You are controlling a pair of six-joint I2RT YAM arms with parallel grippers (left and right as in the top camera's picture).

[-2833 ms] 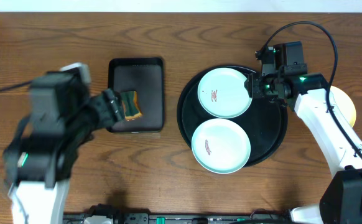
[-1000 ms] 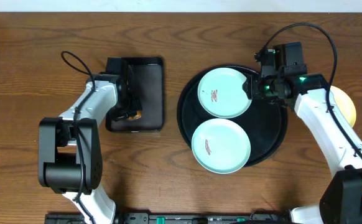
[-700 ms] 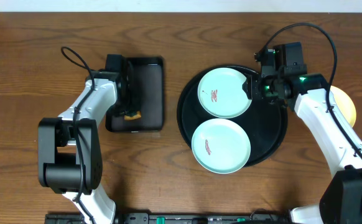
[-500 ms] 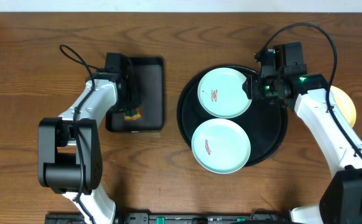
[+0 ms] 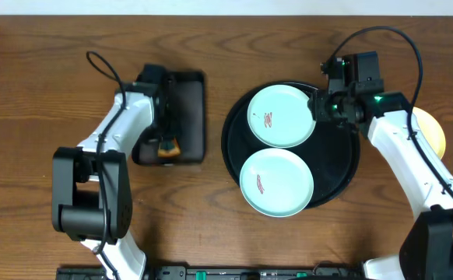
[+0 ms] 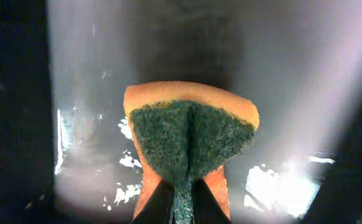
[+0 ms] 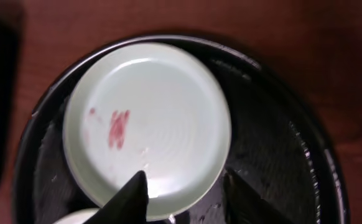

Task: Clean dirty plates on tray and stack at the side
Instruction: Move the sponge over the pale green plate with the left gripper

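Green side up, swing the sponge [image 6: 190, 134], squeezed tight in the left end effector [image 6: 181, 205], over to the far mint plate [image 7: 147, 124] on the round black tray [image 7: 280, 155]. First pinch the partly open right end effector [image 7: 187, 193] onto its rim, else probably slides.

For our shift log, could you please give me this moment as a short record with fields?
left gripper: shut on sponge, over rectangular tray
right gripper: open, astride rim of upper plate
round tray: holds upper plate and lower plate, both mint, each with a red smear
yellow plate: off the round tray, on the table to its right, partly behind right arm
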